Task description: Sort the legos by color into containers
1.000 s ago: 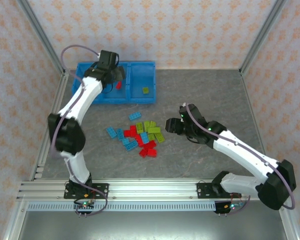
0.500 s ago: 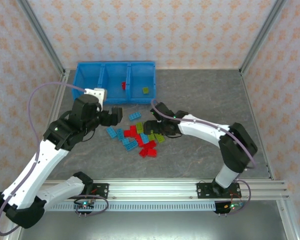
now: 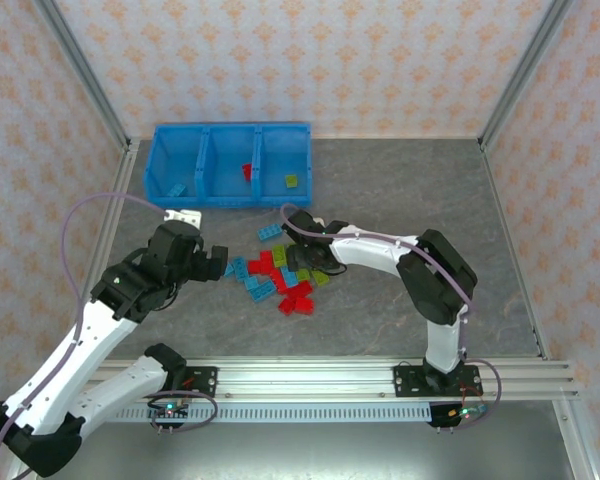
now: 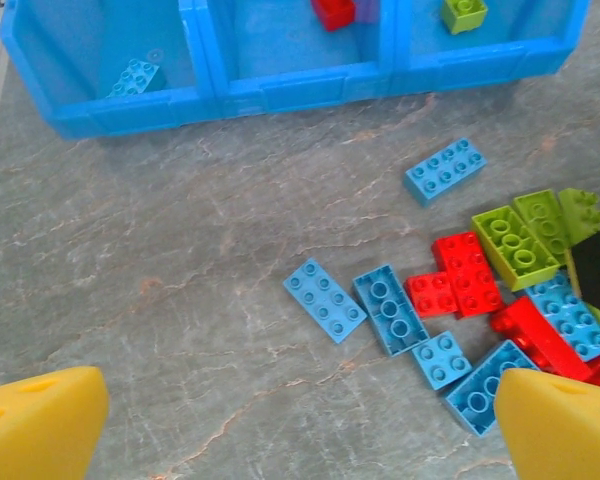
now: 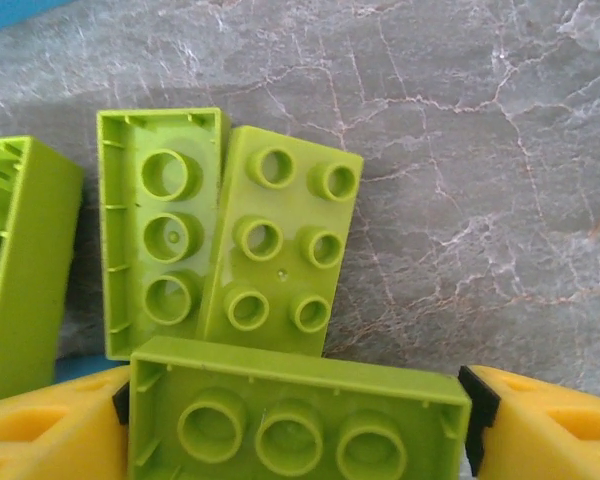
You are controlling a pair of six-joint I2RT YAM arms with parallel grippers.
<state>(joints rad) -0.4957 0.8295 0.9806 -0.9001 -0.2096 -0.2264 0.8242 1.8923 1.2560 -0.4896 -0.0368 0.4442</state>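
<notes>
- The right fingers (image 5: 550, 430) are closing on a lime green brick (image 5: 298, 415), hollow underside up, with one yellow finger at each short end.
- That brick is at the lime end of the pile, on the near side of the blue tray (image 3: 230, 127) and well short of it. I can't quite tell from the wrist view whether it's clear of the counter (image 3: 410, 200).
- Just past it, toward the tray, an upturned lime brick (image 5: 160, 230) and a studs-up lime brick (image 5: 280, 240) lie side by side, touching.
- The left fingers (image 4: 35, 420) are spread wide with nothing between them. They hover over bare counter in front of the tray's left half, well apart from it.
- The loose legos (image 3: 280, 275) lie in a red, light blue and lime heap in front of the tray's middle and right compartments.
- In the tray there's a light blue brick (image 4: 132, 77) in the left compartment, a red brick (image 4: 333, 10) in the middle and a small lime brick (image 4: 464, 12) in the right.
</notes>
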